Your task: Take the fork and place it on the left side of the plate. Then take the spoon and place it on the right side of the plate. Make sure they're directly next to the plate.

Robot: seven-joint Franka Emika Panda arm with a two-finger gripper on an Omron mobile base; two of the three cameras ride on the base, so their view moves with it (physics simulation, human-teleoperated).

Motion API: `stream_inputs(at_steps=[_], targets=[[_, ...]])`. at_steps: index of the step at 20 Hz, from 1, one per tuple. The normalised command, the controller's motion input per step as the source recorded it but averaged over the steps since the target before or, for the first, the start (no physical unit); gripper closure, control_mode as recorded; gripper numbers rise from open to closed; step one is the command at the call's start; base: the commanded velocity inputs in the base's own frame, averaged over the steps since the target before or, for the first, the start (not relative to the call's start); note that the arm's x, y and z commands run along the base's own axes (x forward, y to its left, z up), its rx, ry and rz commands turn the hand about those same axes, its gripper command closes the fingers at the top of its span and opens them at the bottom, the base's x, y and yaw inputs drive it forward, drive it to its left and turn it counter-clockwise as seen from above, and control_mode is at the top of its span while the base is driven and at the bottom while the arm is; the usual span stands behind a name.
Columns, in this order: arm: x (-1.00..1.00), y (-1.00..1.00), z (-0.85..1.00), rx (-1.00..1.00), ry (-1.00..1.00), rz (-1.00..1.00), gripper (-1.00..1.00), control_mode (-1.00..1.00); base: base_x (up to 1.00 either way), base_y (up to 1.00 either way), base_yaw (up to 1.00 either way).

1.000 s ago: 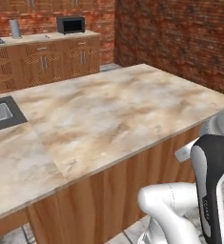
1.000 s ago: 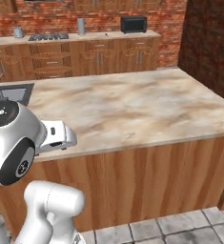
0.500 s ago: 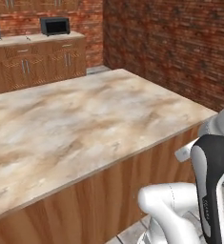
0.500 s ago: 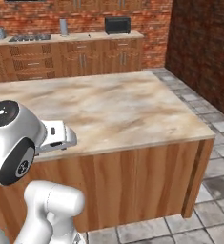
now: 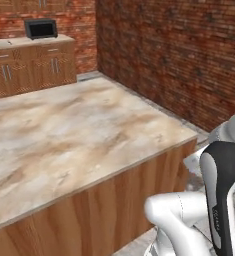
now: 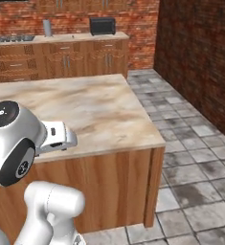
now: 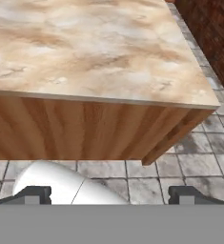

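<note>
The fork, the spoon and the plate are out of view. In the hand view my gripper is open, its two dark fingertips set wide apart with nothing between them. It hangs low in front of the kitchen island, looking over the wooden side panel and the bare marble top. The same marble top runs across the left base view, and its right end lies in the right base view.
A dark brick wall runs along the island's right, with grey floor tiles between. At the back stand wooden cabinets with a black microwave, a stovetop and a grey upright roll.
The whole picture has slid left in both base views, so the base has moved; the sink has left the frame and the brick wall has come in. The jaws stay open.
</note>
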Motion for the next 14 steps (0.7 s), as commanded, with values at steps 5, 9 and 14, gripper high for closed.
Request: stream_inputs(at_steps=[5,9,14], targets=[[0.00,0.00,0.00,0.00,0.00,0.00,-1.00,1.00,0.61,-1.00,0.03],[0.00,0.00,0.00,0.00,0.00,0.00,-1.00,1.00,0.64,-1.00,0.04],[0.00,0.00,0.00,0.00,0.00,0.00,-1.00,1.00,0.66,-1.00,0.06]])
